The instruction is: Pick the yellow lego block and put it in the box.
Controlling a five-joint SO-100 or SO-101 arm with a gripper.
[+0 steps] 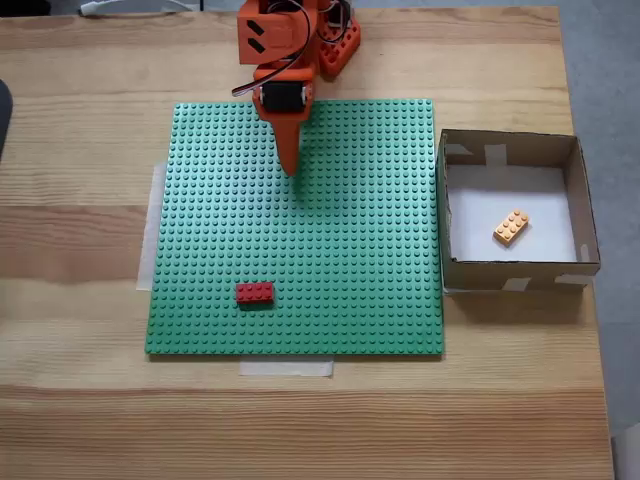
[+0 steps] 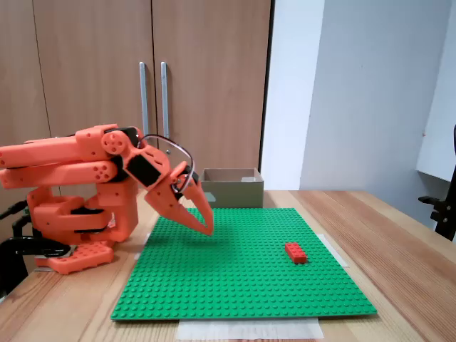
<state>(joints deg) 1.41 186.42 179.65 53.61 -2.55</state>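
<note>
Gripper: I see my gripper (image 1: 291, 165) folded back near the arm's base, its orange fingers pressed together to a single point with nothing between them; in a fixed view from the side the tip (image 2: 207, 226) hangs just over the green baseplate, pointing down and forward.
Arm: the orange arm (image 2: 64, 160) is tucked low over its base, at the baseplate's far edge as the view from above shows it.
Green baseplate: my landmark, a studded square (image 1: 350, 220) lying flat on the wooden table (image 1: 80, 230), with pale tape strips at its left and near edges.
Red brick: it sits on the baseplate (image 1: 254, 293) near the near-left corner, well apart from the gripper.
Box: the box (image 1: 590, 225) stands on the table just beside the baseplate's right edge, open on top.
Yellow lego block: I find the yellow lego block (image 1: 511, 228) lying flat on the box's white floor, slightly askew, clear of the walls.
</note>
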